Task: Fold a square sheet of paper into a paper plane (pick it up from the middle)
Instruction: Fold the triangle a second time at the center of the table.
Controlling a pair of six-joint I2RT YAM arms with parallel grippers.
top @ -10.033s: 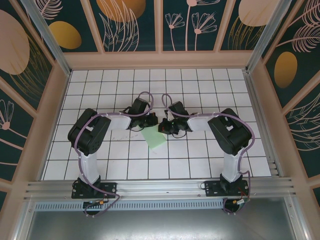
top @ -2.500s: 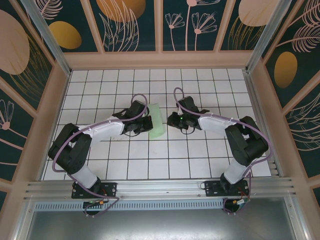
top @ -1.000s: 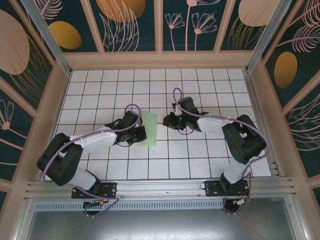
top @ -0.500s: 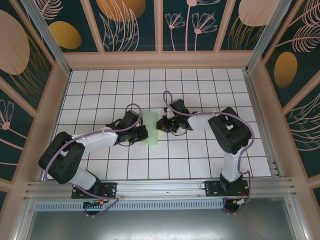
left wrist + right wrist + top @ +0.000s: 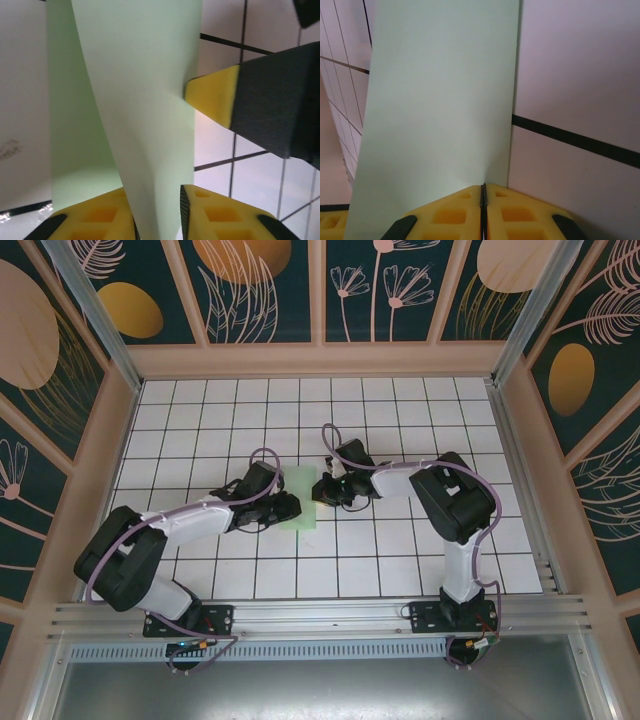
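We see square sheet of paper [image 5: 440, 100], folded, ahead of right gripper [image 5: 483, 200], edge pinched in its closed tips. Left gripper [image 5: 156, 215] narrowly parted around it, gripping nothing. We risk fold springing open: single pinch.

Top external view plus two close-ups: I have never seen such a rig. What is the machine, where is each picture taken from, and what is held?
Two robot arms are bolted to a white gridded table; the top camera looks down on them. Each close-up comes from a camera on one arm's wrist, so the yellow pads are its own fingers. Between the arms lies a pale green sheet of paper, partly folded, one flap raised. The right gripper is shut, pinching that flap's edge. The left gripper has its pads slightly apart, the flap passing loosely between them.
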